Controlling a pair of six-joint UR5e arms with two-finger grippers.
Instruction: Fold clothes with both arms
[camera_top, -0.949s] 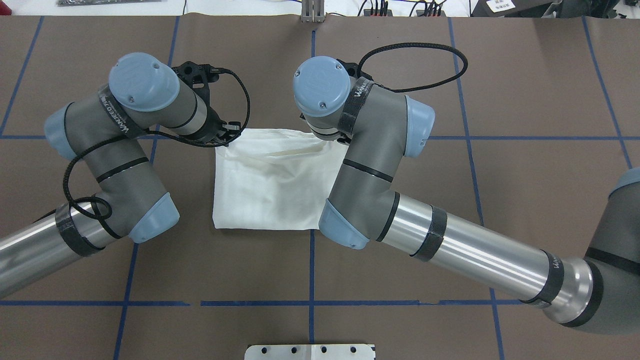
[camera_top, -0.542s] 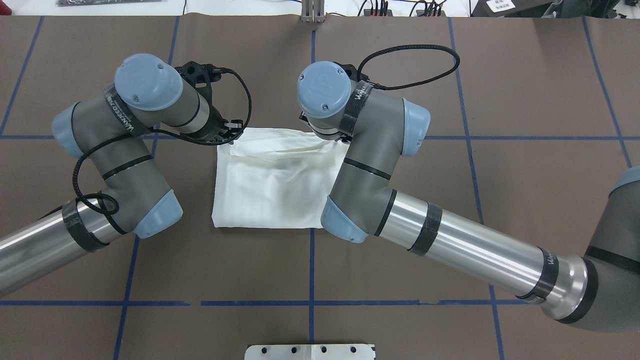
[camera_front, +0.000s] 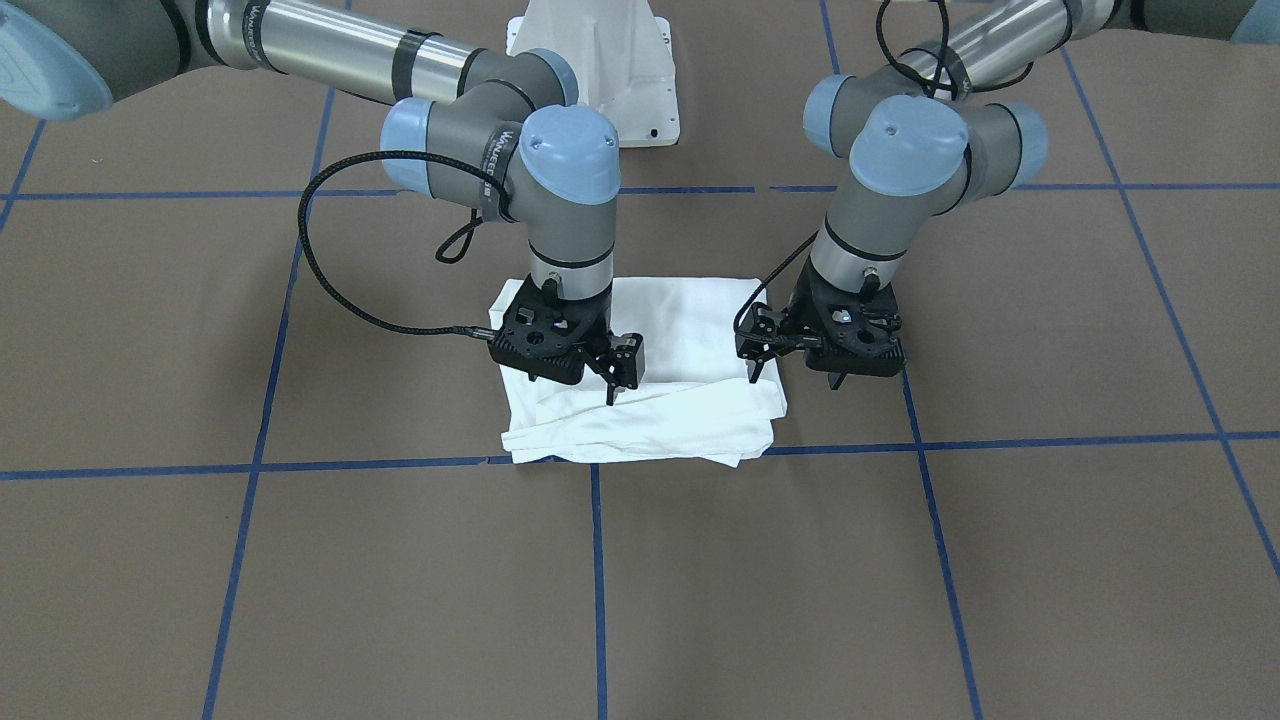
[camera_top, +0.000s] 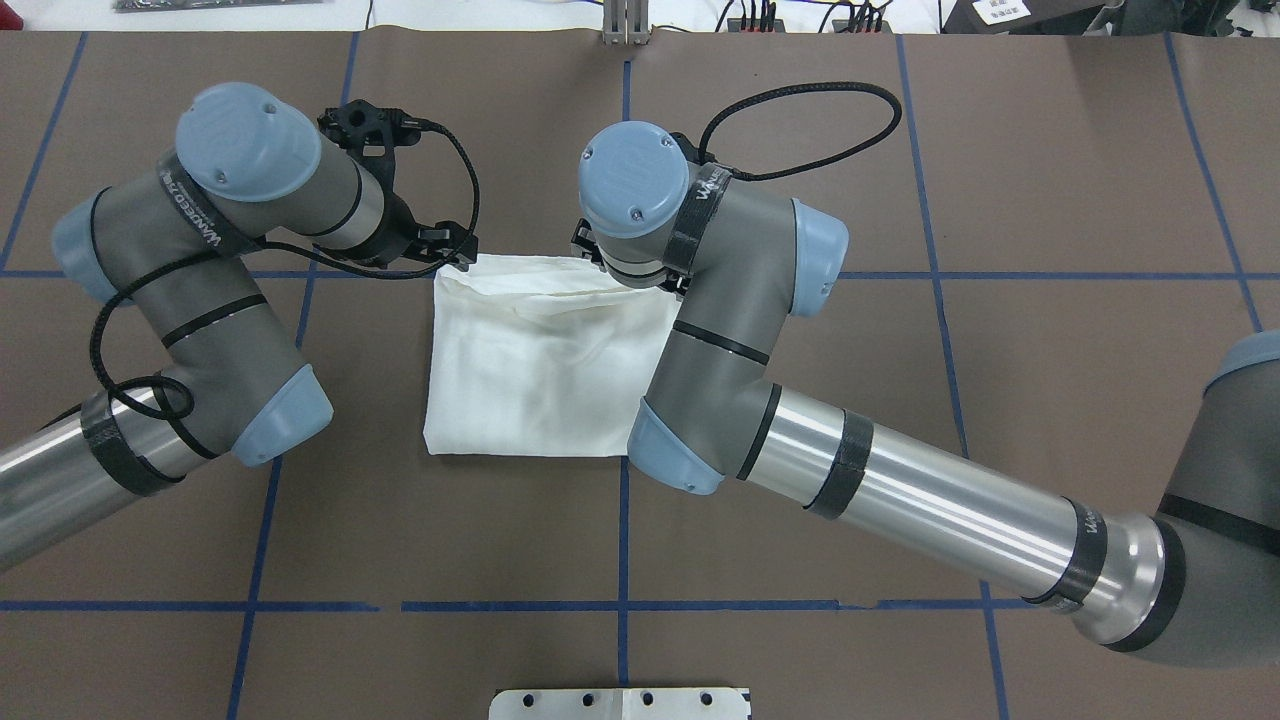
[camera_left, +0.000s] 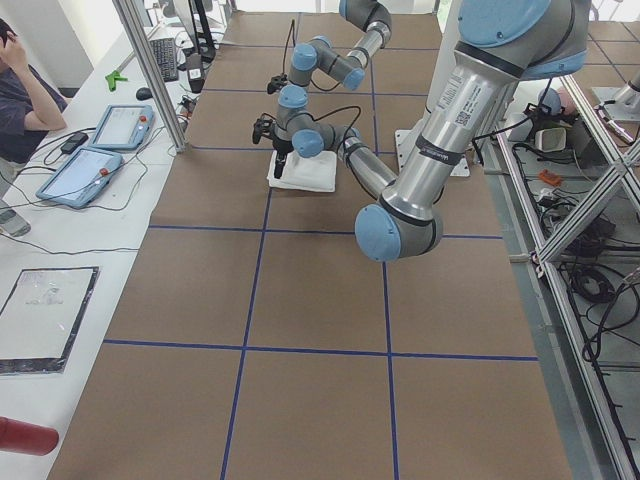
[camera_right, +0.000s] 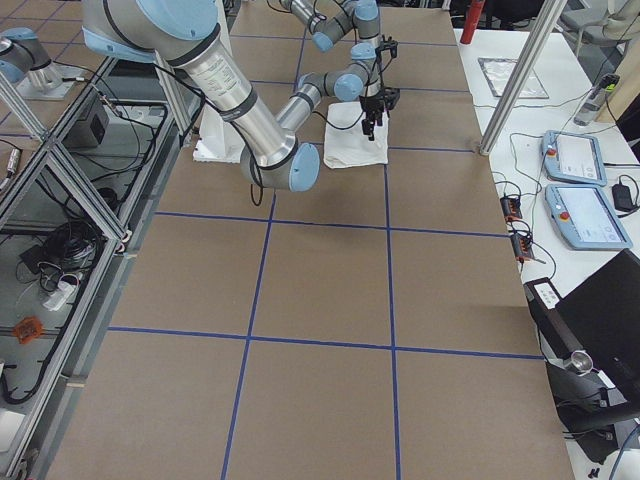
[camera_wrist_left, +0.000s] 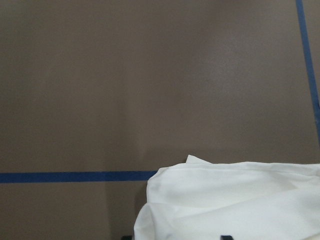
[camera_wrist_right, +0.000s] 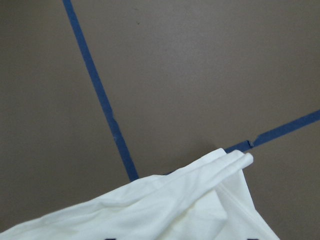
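The white shirt (camera_front: 690, 320) lies folded into a rectangle (camera_top: 540, 360) on the brown table, its far edge doubled in loose layers. My left gripper (camera_front: 797, 378) hovers open at the shirt's far left corner (camera_top: 450, 250). In the left wrist view its two fingertips stand wide apart over the cloth (camera_wrist_left: 240, 200). My right gripper (camera_front: 585, 385) is open over the far right part of the shirt, mostly hidden under its wrist in the overhead view. The right wrist view shows a layered corner (camera_wrist_right: 175, 205) below it. No printed text shows.
Blue tape lines (camera_top: 622, 600) grid the table. The white pedestal base (camera_front: 600, 70) stands at the robot's side. Beyond the far edge, a side bench holds tablets (camera_left: 100, 150), with a person (camera_left: 20, 90) and an aluminium post (camera_left: 150, 70) beside them.
The left arm has shifted slightly to the left, still at the shirt's far corner. The right wrist has shifted slightly left. The shirt's far edge lies flatter.
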